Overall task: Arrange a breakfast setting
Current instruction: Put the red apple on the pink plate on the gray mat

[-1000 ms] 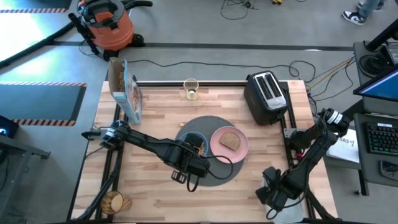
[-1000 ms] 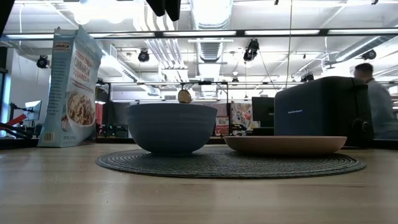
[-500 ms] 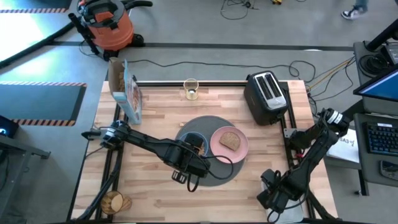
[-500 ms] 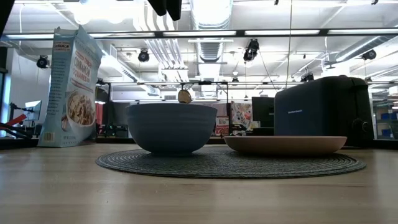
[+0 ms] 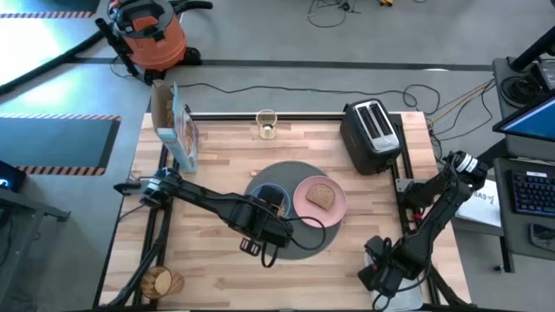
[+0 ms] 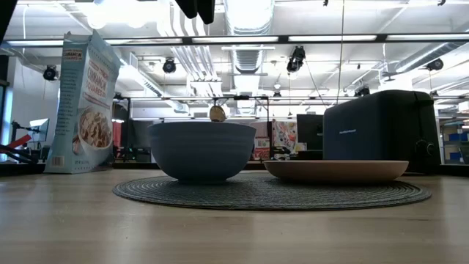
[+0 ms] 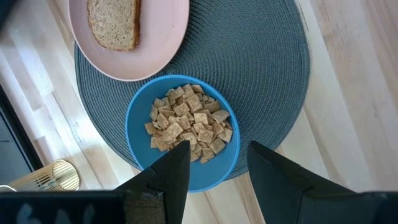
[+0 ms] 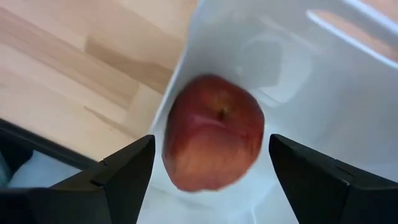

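Right gripper (image 8: pixel 211 163) gapes around apple (image 8: pixel 214 132) — seemingly untouched — beside tray wall (image 8: pixel 180 68).

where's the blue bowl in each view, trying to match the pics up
High view: blue bowl on the grey mat's left half, partly under the left arm.
Low view: left of centre, on the mat.
Left wrist view: centre, full of cereal, beyond the left gripper.
Right wrist view: not in it.
Shared landmark: the pink plate beside it.
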Motion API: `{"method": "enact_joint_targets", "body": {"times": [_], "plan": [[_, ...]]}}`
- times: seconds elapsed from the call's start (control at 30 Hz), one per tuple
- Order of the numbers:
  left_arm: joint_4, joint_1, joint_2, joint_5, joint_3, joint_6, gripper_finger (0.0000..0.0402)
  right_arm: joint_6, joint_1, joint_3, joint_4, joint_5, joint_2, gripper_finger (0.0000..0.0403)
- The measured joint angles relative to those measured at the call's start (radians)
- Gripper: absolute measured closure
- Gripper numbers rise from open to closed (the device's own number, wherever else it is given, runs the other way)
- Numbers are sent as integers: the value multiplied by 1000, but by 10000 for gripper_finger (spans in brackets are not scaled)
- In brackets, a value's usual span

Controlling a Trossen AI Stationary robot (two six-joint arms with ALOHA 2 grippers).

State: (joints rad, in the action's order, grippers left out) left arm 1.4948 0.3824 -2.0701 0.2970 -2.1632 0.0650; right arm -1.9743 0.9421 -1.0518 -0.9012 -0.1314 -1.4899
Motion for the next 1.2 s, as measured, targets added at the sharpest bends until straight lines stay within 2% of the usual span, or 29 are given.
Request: {"method": "enact_joint_targets", "body": {"times": [0.13,0.4,0.6,0.77,0.97,1.2], "plan": [[0,0,0,0,0,0,259,35,0,0,-2,-62,0,95],[-3,-1,-1,0,0,0,259,32,0,20,5,-67,-6,94],[-7,-1,-1,0,4,2,259,51,0,32,8,-95,-71,94],[-11,-1,-1,0,30,5,259,95,0,32,30,-189,-149,96],[-11,-2,0,7,45,10,259,173,0,27,74,-286,-208,119],[2,-3,27,10,-31,2,259,188,-5,29,94,-291,-202,126]]}}
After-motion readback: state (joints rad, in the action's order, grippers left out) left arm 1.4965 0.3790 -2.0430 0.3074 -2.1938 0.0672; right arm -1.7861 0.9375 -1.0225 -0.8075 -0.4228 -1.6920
